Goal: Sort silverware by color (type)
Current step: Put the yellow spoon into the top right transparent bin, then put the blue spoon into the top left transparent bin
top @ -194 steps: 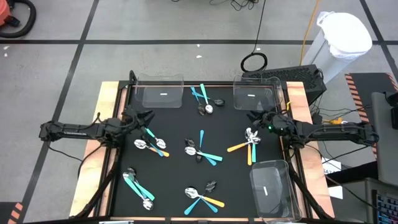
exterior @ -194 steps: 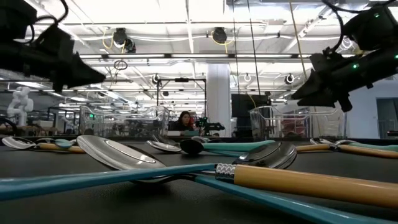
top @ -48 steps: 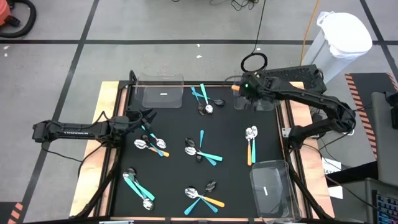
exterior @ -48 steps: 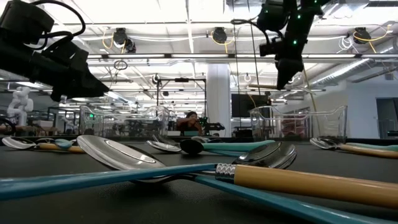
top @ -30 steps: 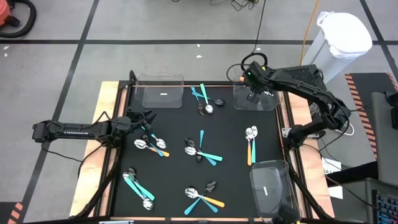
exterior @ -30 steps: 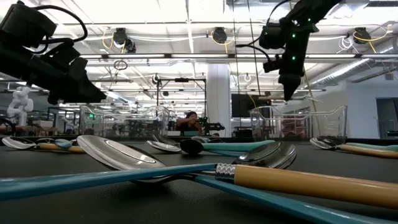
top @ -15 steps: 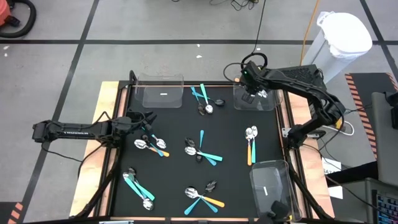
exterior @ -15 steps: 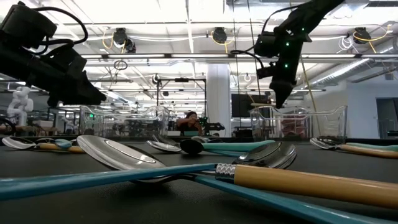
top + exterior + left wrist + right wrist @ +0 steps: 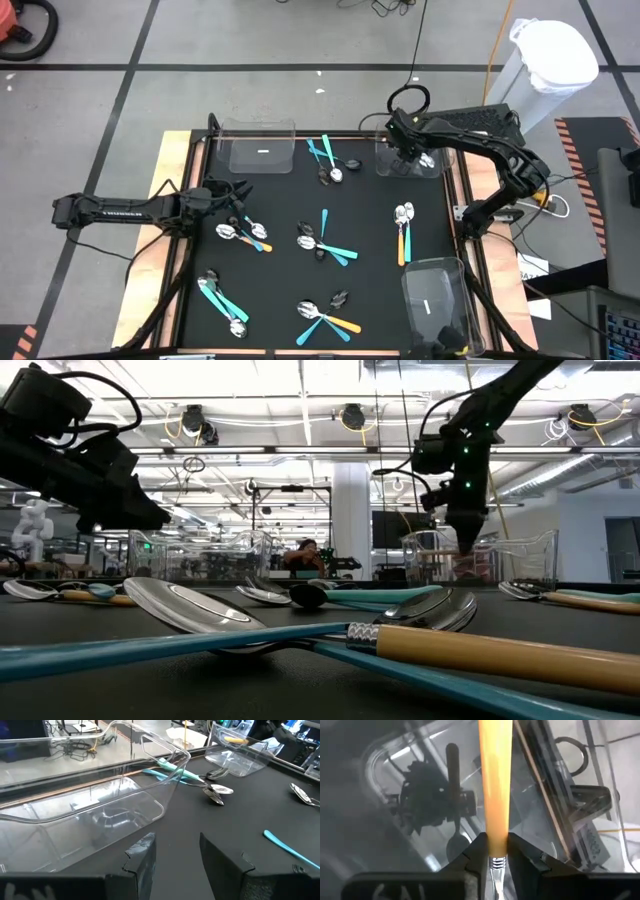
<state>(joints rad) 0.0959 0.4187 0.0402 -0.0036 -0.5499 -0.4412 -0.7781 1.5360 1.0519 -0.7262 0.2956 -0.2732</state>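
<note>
No lettering, label, brand or number can be read anywhere in these views. The left arm [image 9: 120,211] carries a pale marking along its side in the high view, but it is too small to make out. Each clear bin, such as the one at the far left of the surface [image 9: 259,148], shows a small white mark in its middle, and no characters can be told on it.
</note>
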